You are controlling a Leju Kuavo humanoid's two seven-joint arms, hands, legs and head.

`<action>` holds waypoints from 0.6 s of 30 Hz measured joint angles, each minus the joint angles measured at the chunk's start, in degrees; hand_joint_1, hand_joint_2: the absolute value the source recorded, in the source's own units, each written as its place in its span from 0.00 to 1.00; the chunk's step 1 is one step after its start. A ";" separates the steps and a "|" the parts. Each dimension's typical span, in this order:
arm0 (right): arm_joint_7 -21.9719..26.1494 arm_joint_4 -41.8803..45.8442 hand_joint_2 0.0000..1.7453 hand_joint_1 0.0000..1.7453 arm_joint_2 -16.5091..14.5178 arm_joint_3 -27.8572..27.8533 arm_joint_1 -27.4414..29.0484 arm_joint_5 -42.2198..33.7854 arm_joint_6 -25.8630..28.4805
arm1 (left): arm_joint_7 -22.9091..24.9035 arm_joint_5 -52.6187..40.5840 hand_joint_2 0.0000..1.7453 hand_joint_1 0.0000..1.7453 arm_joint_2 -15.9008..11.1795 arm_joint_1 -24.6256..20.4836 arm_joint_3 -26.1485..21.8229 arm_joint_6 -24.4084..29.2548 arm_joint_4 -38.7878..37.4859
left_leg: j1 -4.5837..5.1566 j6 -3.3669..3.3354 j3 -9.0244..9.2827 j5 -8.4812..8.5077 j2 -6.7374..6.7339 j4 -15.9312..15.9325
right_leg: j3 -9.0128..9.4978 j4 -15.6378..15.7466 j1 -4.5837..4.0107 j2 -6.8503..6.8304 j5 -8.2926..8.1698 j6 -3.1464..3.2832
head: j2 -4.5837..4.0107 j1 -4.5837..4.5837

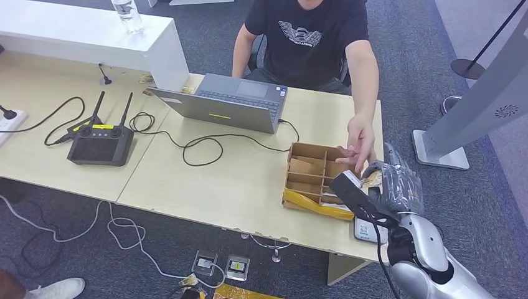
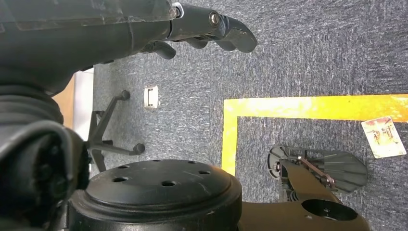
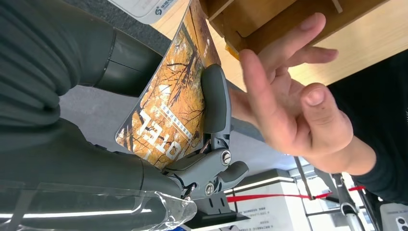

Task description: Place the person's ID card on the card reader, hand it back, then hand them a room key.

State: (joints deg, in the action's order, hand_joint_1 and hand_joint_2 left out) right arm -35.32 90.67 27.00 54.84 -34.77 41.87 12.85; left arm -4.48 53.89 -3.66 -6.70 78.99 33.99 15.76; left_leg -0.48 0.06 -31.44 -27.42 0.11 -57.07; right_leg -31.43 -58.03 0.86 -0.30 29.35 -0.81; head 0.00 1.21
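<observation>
My right hand is raised over the table's right end and grips an orange hotel room key card between thumb and fingers. The card peeks out beside the hand in the head view. A person's open hand reaches in just beyond it; their fingertips are close to the card's edge, touching or nearly so. The card reader lies flat on the table below my right hand. My left hand hangs over the floor, its fingers curled with nothing in them.
A cardboard divider box with yellow tape sits left of my right hand. Farther left lie a grey laptop, a black controller with antennas and trailing cables. A seated person in a black shirt is across the table.
</observation>
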 joint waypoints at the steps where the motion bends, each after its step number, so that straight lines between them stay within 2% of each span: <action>1: 0.00 -0.22 1.00 1.00 -0.14 0.12 0.01 -0.04 0.03 | 0.07 -0.02 0.00 0.00 -0.01 0.00 0.01 -0.05 0.00 | 0.00 0.00 0.00 0.00 0.00 0.00 | 0.00 0.00 0.00 0.00 0.00 0.00 | 0.00 0.01; 9: -0.02 -1.60 1.00 1.00 -0.97 0.28 0.03 0.21 0.30 | 0.30 -0.44 0.00 0.00 -0.01 0.00 0.05 -0.27 0.00 | 0.00 0.00 0.00 0.00 0.00 0.00 | -0.01 0.00 0.00 0.00 0.00 0.00 | 0.00 0.01; 10: -0.02 -1.73 1.00 0.78 -1.01 0.28 0.03 0.26 0.31 | 0.30 -0.50 0.00 0.00 -0.01 0.00 0.06 -0.27 0.00 | 0.00 0.00 0.00 0.00 0.00 0.00 | -0.01 0.00 0.00 0.00 0.00 0.00 | 0.00 0.00; 13: -0.07 -2.04 1.00 0.03 -1.09 0.28 0.08 0.49 0.31 | 0.30 -0.70 0.00 0.00 0.01 0.00 0.08 -0.26 0.00 | 0.00 0.00 0.00 0.00 0.00 0.00 | -0.01 0.00 0.00 0.00 0.00 0.00 | 0.00 0.00; 14: -0.11 -2.14 1.00 0.00 -1.11 0.28 0.15 0.72 0.31 | 0.30 -0.79 0.00 0.00 0.02 0.00 0.09 -0.26 0.00 | 0.00 0.00 0.00 0.00 0.00 0.00 | -0.01 0.00 0.00 0.00 0.00 0.00 | 0.00 0.01; 18: -0.20 -2.58 1.00 0.00 -1.24 0.23 0.80 2.42 0.37 | 0.31 -1.12 0.00 0.00 0.07 -0.01 0.17 -0.25 0.00 | 0.00 0.00 0.00 0.00 0.00 0.00 | -0.01 0.00 0.00 0.00 0.00 0.00 | 0.00 0.01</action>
State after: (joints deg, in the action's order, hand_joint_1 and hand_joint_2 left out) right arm -35.52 88.08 25.76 55.07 -33.97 44.29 13.21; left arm -4.17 52.76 -3.59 -6.70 79.16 33.75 15.76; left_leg -0.47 0.07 -31.44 -27.42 0.11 -57.07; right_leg -31.44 -58.03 0.87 -0.30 29.35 -0.81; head 0.00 1.22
